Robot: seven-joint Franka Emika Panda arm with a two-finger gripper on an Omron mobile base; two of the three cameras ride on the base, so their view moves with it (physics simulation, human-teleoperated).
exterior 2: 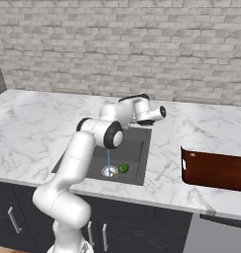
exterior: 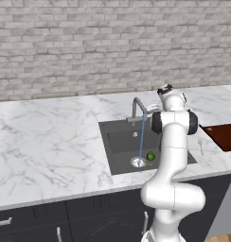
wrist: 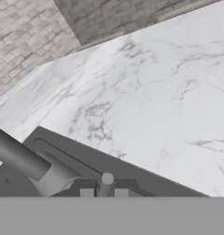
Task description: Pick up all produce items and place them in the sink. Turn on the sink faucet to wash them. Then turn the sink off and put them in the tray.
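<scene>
Produce in the basin: a shiny green, ball-like lime [exterior: 150,155] lies on the floor of the dark grey rectangular sink [exterior: 118,142], just beside the round silver drain [exterior: 137,162]; seen from the right base view, a smaller tan-brown lumpy piece [exterior 2: 116,175] sits at the near edge of the drain, close to the lime, though whether the two touch cannot be told. The sink is set into a white marble tabletop [exterior: 46,146] backed by a pale brick wall [exterior: 89,42]. A thin grey faucet [exterior: 137,107] with a bent neck rises from a small base plate at the rear rim of the sink, and a narrow blue stream of water [exterior: 141,139] falls from its spout onto the drain. A flat, dark reddish-brown tray [exterior: 225,135] with a low rim rests on the tabletop to the right of the sink, well apart from the produce; nothing is visible inside it. The white arm reaches over the rear right of the sink, with the gripper [wrist: 104,193] at the faucet base, fingers drawn together on a small grey lever [wrist: 106,182] with a rounded tip.
</scene>
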